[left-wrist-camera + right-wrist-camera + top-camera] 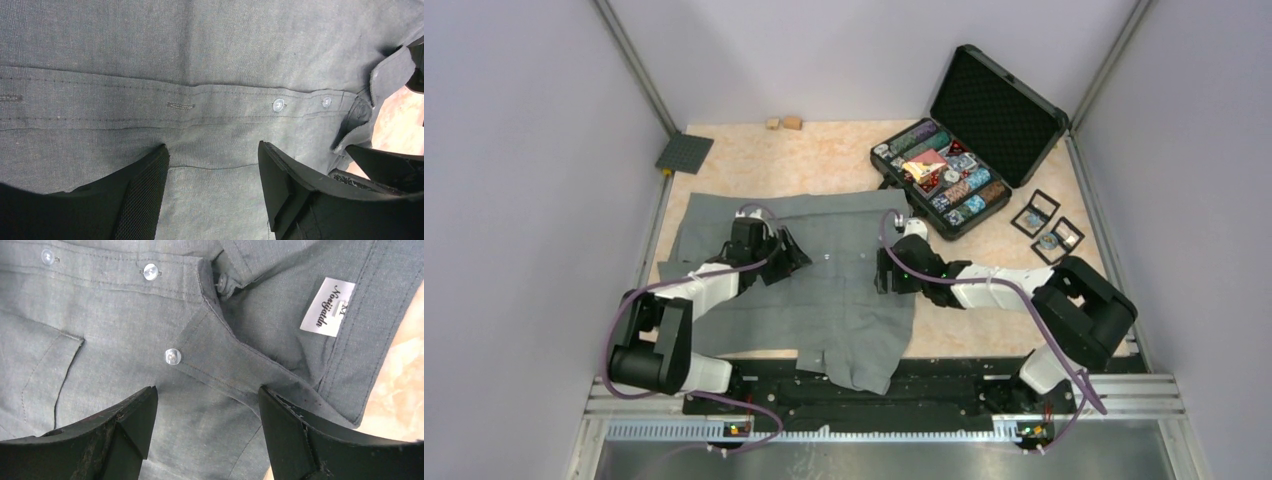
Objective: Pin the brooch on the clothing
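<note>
Beige marbled tabletop [824, 160] is carrying the grey shirt [844, 300], spread flat. Over it the left gripper [782, 250] and right gripper [884, 270] are hanging, jaws gaping wide. An open poker-chip case [944, 178] is sitting at the shirt's far right. Only the right wrist view is showing the white neck label [327, 306]; the left, the buttoned placket [225, 105].

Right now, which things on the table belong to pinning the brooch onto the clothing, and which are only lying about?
Job: grey shirt, left gripper, right gripper; brooch not identifiable, perhaps in the small black boxes.
Lying about: open chip case, dark square plate, two tan blocks.
</note>
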You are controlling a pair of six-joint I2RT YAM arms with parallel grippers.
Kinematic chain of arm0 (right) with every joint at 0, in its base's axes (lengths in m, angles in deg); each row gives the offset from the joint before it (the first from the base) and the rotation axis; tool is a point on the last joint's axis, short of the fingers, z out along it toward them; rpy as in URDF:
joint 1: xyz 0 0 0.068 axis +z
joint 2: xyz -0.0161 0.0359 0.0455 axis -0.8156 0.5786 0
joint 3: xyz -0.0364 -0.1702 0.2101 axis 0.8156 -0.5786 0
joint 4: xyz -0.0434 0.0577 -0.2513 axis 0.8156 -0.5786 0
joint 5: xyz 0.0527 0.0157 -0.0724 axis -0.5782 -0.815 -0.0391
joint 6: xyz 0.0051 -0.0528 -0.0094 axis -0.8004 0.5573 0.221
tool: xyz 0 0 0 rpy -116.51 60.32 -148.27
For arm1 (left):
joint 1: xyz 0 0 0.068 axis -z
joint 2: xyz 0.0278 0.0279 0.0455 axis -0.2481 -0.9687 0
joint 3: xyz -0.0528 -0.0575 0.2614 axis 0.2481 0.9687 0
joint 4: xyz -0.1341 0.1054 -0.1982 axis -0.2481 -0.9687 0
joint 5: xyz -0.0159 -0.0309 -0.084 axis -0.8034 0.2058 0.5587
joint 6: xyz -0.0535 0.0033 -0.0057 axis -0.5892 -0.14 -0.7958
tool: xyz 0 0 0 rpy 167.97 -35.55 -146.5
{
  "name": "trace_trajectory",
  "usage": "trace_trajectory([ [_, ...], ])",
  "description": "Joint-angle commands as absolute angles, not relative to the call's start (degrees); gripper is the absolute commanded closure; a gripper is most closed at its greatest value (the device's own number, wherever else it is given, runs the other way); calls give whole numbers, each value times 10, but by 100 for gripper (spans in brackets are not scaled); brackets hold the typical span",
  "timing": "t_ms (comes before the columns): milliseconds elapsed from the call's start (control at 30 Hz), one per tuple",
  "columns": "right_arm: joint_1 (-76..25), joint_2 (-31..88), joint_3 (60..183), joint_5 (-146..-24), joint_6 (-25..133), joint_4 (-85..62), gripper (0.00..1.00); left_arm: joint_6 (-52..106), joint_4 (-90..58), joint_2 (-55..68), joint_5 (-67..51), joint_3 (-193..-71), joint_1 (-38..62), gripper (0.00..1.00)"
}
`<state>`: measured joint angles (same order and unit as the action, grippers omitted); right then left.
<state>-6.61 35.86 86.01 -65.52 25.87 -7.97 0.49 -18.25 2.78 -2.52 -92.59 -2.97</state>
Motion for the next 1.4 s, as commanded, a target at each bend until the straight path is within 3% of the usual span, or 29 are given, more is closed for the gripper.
trace_trajectory([
  [0, -83, 392, 880, -656, 298, -116, 23, 24, -197, 18, -46, -934, -33, 29],
  [167, -83, 376, 890, -681, 320, -120, 12, 49, -205, 47, -40, -929, -32, 25],
  [533, -80, 166, 879, -723, 283, -231, 9, 119, -343, 199, -56, -998, -19, 22],
  [767, -33, 48, 778, -799, 150, -287, 14, 57, -390, 290, 32, -907, 49, 26],
  [1000, 69, -17, 707, -841, 18, -261, 19, -56, -416, 388, 72, -818, 181, 29],
  [1133, 113, -26, 684, -841, -31, -227, 29, -108, -427, 456, 63, -784, 235, 30],
  [1367, 160, 15, 656, -844, -77, -133, 31, -205, -409, 527, 58, -706, 302, 33],
])
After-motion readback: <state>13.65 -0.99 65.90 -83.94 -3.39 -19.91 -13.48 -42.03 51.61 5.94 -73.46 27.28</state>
